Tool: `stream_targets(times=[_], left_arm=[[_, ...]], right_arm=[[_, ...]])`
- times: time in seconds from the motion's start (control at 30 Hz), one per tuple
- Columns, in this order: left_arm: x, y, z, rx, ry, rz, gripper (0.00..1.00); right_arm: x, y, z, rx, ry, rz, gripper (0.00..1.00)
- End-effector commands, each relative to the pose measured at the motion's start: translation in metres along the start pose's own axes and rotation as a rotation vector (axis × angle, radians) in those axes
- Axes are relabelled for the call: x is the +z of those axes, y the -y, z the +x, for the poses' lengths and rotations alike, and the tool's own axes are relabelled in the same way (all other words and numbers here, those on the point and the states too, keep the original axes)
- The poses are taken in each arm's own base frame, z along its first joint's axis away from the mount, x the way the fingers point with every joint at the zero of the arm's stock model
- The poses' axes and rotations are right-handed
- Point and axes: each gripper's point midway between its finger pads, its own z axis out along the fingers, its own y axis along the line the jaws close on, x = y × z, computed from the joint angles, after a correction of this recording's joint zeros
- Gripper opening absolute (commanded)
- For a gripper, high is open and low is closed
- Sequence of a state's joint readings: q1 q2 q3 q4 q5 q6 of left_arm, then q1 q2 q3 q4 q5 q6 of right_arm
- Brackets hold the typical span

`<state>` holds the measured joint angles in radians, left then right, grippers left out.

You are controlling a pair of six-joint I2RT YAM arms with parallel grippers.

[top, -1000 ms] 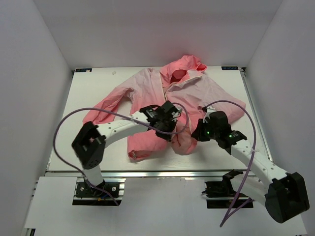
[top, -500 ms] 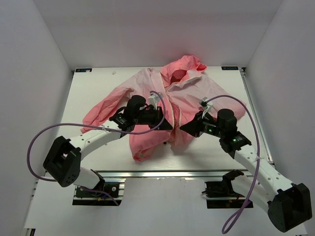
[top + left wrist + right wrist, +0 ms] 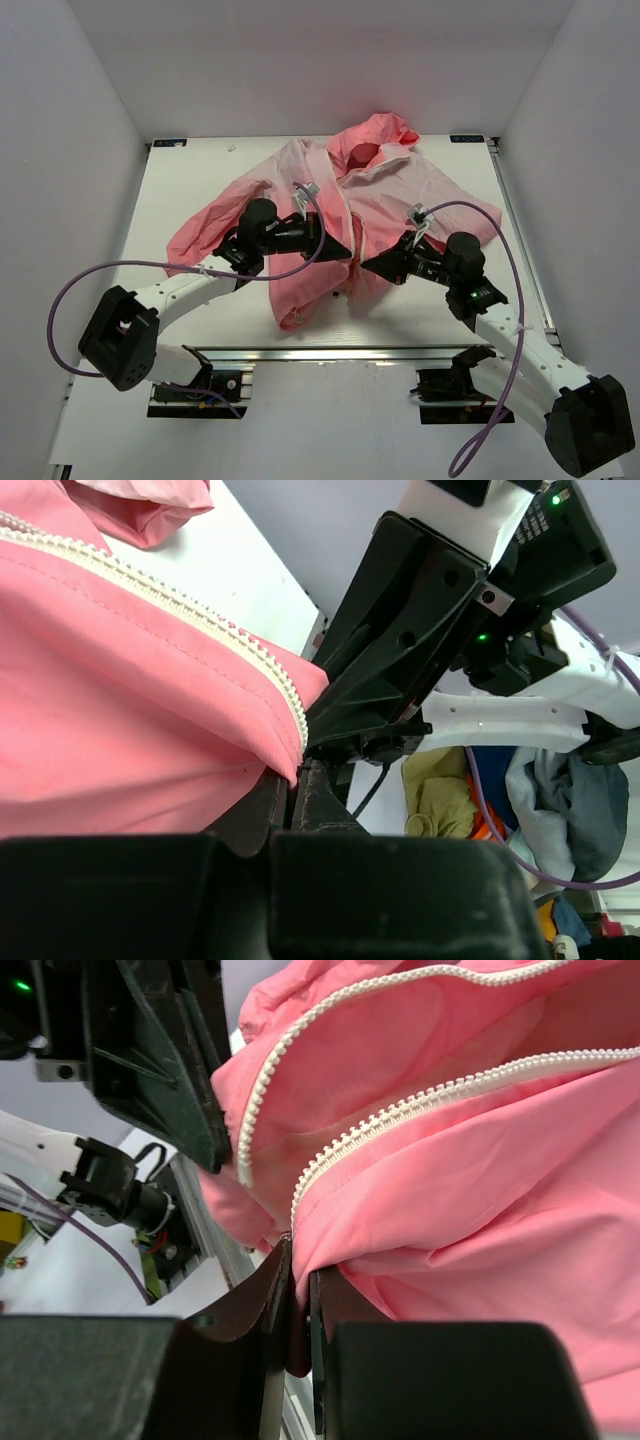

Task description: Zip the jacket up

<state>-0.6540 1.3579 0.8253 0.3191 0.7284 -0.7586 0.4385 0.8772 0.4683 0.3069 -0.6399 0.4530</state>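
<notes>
The pink jacket lies spread on the table, hood at the back and front open. At its lower hem my two grippers point at each other, almost touching. My left gripper is shut on the bottom corner of one front panel, right below the end of the white zipper teeth. My right gripper is shut on the other panel's corner, pinching fabric under its zipper row. In the left wrist view the jacket fills the left side. In the right wrist view the jacket fills the right side. No zipper slider shows.
The white table ends in a metal front rail close below the hem. One sleeve trails to the left. Purple cables loop over both arms. Grey walls close in three sides. Piled cloths lie beyond the table.
Both arms have risen and turned, so the grippers now face each other at the hem. The hem has bunched up between them.
</notes>
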Motion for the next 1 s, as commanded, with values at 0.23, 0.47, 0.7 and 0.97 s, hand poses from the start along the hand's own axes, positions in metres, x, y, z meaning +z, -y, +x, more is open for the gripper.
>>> stream_targets(times=[0.23, 0.47, 0.7, 0.97], left_arm=[[-0.009, 0.025, -0.009, 0.019, 0.079, 0.151, 0.0], [-0.007, 0.024, -0.013, 0.022, 0.084, 0.164, 0.0], [-0.007, 0.023, -0.018, 0.026, 0.101, 0.155, 0.0], [-0.008, 0.021, -0.021, 0.029, 0.102, 0.152, 0.0]], right_arm=[[-0.004, -0.032, -0.023, -0.046, 0.166, -0.179, 0.0], [-0.002, -0.041, -0.036, -0.087, 0.197, -0.231, 0.0], [-0.001, -0.04, -0.047, -0.132, 0.238, -0.219, 0.0], [-0.003, -0.044, -0.051, -0.138, 0.28, -0.237, 0.0]])
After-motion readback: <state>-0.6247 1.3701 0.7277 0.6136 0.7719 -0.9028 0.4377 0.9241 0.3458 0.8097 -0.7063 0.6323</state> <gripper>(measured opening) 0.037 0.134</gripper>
